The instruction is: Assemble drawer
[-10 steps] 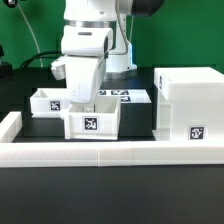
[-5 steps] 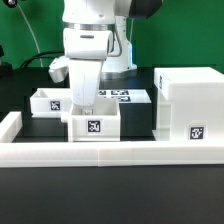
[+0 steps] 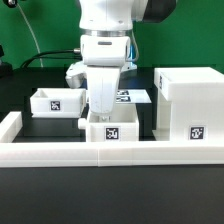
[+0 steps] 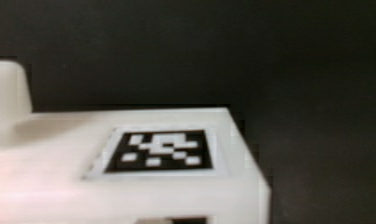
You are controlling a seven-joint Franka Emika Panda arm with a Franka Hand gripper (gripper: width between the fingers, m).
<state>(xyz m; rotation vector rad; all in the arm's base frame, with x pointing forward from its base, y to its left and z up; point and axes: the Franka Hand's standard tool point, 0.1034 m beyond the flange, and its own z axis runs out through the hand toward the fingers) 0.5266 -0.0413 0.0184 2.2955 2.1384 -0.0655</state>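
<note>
My gripper [image 3: 100, 110] reaches down into a small open-top white tray [image 3: 112, 131] and is shut on its wall; the fingertips are hidden inside. The tray, with a tag on its front, rests on the black table just behind the border wall, a little left of the tall white housing [image 3: 190, 104] as the exterior view shows it. A second small tray [image 3: 55, 102] stands further to the exterior view's left. In the wrist view a tagged white face [image 4: 162, 150] shows at the lower left, blurred.
The long low white border wall [image 3: 100, 155] runs along the front and turns back at the exterior view's left. The marker board [image 3: 130, 96] lies behind the arm. A green backdrop and cables are at the back.
The gripper and the tray in it have moved toward the exterior view's right, closer to the housing. The second tray, earlier partly covered by the arm, now shows fully.
</note>
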